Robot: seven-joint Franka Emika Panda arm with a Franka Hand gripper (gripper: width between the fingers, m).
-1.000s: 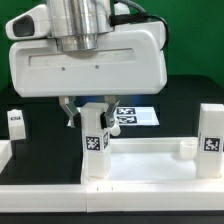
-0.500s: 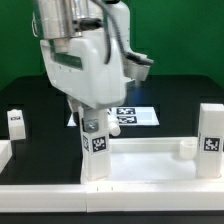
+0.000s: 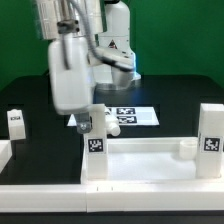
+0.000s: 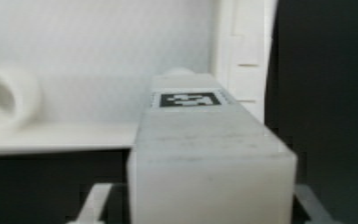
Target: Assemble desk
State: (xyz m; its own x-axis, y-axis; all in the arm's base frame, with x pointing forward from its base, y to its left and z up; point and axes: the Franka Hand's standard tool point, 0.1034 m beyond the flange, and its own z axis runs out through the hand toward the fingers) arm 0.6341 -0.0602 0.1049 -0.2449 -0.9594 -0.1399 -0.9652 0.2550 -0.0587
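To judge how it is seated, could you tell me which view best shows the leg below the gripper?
The exterior view: the leg stands whole and upright at the tabletop corner. The wrist view shows it only close up and foreshortened, with its tag visible.

The exterior view sits low and near, facing the arm (image 3: pixel 75 60) across the tabletop (image 3: pixel 150 160). The wrist view looks along the tagged leg (image 4: pixel 202 150) — very close; both views share that leg (image 3: pixel 96 152) and tabletop (image 4: pixel 87 50).
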